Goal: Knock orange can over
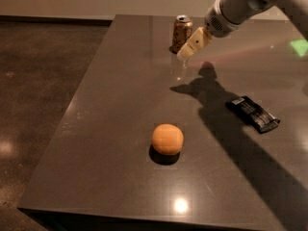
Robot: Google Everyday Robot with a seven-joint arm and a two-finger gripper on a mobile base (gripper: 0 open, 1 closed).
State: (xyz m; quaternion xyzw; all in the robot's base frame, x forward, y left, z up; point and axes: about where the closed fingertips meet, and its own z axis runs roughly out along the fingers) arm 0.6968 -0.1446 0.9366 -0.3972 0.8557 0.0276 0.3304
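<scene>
The orange can [182,33] stands upright near the far edge of the dark table [120,129]. It is orange-gold with dark markings and a silver top. My gripper [188,49] comes in from the upper right, its pale fingers pointing down-left, just right of the can and close to its lower side. I cannot tell if it touches the can.
A round orange fruit [167,139] lies in the middle of the table. A black packet [253,113] lies at the right. The table's left edge drops to a dark floor. A green light patch [299,47] shows at the far right.
</scene>
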